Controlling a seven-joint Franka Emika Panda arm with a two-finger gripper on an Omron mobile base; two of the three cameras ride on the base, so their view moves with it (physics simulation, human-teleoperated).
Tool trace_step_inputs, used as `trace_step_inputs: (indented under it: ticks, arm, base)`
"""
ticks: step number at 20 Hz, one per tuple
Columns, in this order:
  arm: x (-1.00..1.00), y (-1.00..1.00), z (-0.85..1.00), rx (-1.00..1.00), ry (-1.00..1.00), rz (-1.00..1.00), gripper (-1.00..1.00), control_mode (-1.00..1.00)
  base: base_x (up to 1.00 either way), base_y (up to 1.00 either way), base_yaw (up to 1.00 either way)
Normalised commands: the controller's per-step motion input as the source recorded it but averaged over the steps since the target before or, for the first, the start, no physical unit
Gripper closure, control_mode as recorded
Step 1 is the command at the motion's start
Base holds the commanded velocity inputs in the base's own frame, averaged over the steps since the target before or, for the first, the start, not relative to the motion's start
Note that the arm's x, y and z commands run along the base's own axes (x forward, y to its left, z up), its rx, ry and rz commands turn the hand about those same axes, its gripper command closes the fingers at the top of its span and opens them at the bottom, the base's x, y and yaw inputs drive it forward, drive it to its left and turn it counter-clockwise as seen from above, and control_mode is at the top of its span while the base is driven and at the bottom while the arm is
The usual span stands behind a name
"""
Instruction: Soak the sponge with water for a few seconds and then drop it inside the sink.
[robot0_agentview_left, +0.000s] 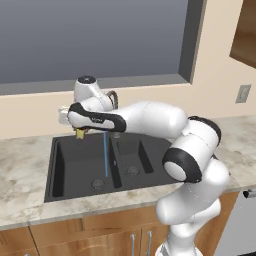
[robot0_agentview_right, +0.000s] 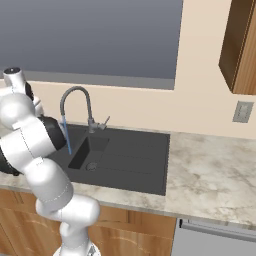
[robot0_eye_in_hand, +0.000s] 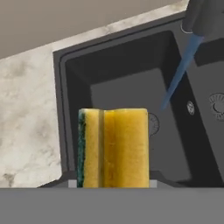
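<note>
My gripper (robot0_agentview_left: 80, 129) is shut on the sponge (robot0_agentview_left: 80, 134), a small yellow block hanging above the back of the left basin of the dark sink (robot0_agentview_left: 65, 192). In the hand view the sponge (robot0_eye_in_hand: 114, 148) stands on edge with its green scrub layer on the left, and the left basin's floor (robot0_eye_in_hand: 131, 94) lies below it. The water (robot0_agentview_left: 105, 155) falls as a thin blue stream from the faucet (robot0_agentview_right: 75, 97) into that basin. The sponge hangs to the left of the stream (robot0_eye_in_hand: 179, 72), apart from it. The sink (robot0_agentview_right: 135, 165) and stream (robot0_agentview_right: 66, 134) also show from the right side.
Marbled counter (robot0_agentview_left: 22, 165) surrounds the sink, wider on the right (robot0_agentview_right: 210, 175). A large window (robot0_agentview_left: 90, 40) sits behind the faucet. A wall outlet (robot0_agentview_left: 243, 93) and a wooden upper cabinet (robot0_agentview_right: 242, 45) are to the right, and a dishwasher front (robot0_agentview_right: 215, 242) is below the counter.
</note>
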Motion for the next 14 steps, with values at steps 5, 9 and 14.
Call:
trace_step_inputs:
  ticks: [5, 9, 14]
  arm:
    - [0.12, -0.02, -0.21, 0.02, -0.10, 0.27, 1.00, -1.00]
    - [0.11, -0.08, -0.12, 0.01, -0.03, 0.29, 1.00, -1.00]
    - [0.00, -0.13, -0.01, 0.00, 0.00, 0.28, 1.00, -1.00]
  base:
    - [0.00, 0.00, 0.00]
    - [0.00, 0.00, 0.00]
    - [0.00, 0.00, 0.00]
